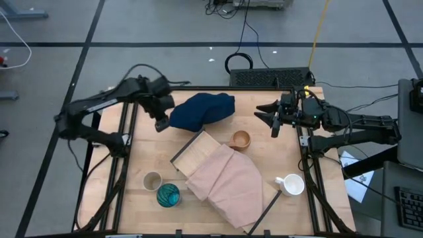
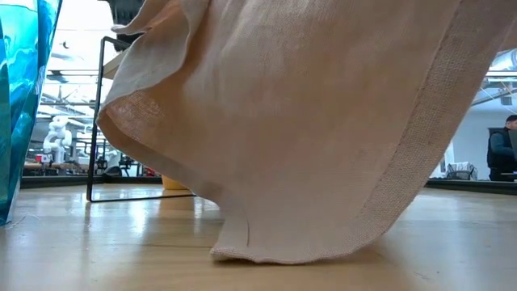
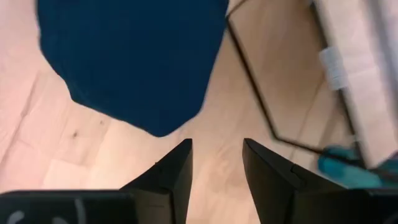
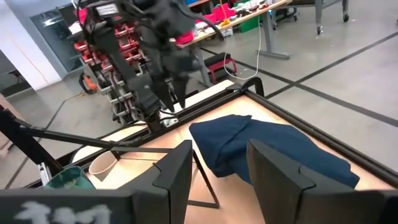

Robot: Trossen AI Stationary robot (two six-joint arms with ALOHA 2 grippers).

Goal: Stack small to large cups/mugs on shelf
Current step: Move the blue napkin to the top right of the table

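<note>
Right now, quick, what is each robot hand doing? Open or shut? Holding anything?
Left hand: open, holding nothing, beside the navy cloth.
Right hand: open, holding nothing, at the table's right edge.

The shelf (image 1: 192, 157) is lying at the table's (image 1: 291, 218) middle, with 1 cloth (image 1: 231, 185) draping over most of it. Behind it, another cloth (image 1: 201, 109) is lying. 1 cup (image 1: 240, 139) is sitting just right of the shelf. 2 cups (image 1: 153, 180) (image 1: 168, 195) are sitting side by side left of it. A mug (image 1: 291, 184) is standing at front right.
</note>
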